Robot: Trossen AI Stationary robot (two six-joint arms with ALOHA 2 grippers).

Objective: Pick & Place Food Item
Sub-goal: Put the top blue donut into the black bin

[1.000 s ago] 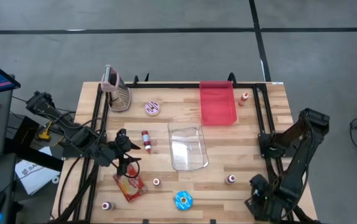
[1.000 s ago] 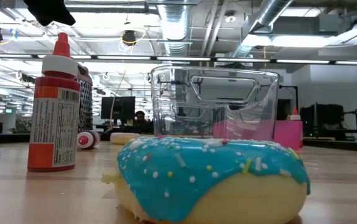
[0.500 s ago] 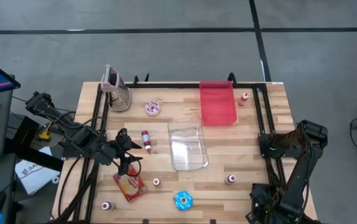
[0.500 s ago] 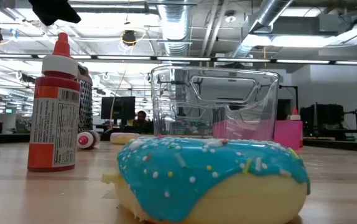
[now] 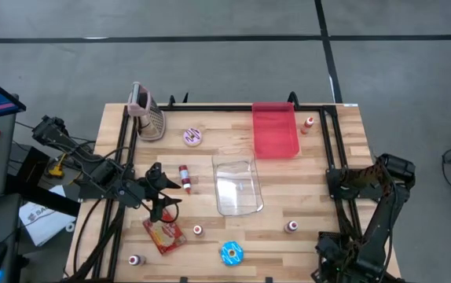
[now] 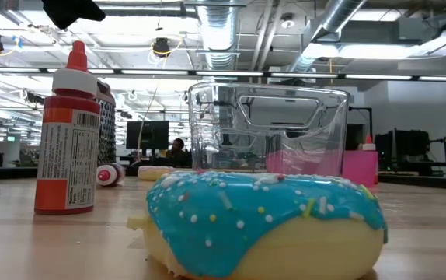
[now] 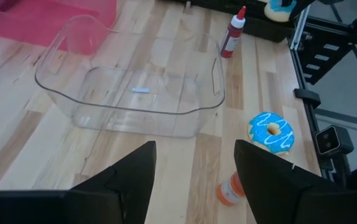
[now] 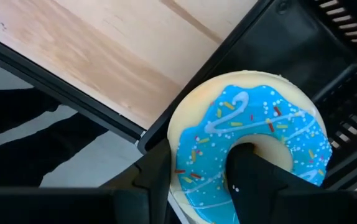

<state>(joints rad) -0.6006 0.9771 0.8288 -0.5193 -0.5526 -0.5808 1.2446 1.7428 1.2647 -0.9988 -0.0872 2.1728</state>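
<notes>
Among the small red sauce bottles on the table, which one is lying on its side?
The red bottle with white cap left of the clear plastic container lies flat; the others stand upright.

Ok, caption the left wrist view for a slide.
Left tool open above the wood table, facing the empty clear container, a blue donut and red bottle beyond.

- Even, bright overhead light on the wooden table (image 5: 320, 149), shadows soft and short.
- Low view: ceiling strip lights (image 6: 207, 71) glare at 12 o'clock, room behind looks hazy.
- Blue-iced donut (image 6: 262, 222) up close is slightly soft.
</notes>
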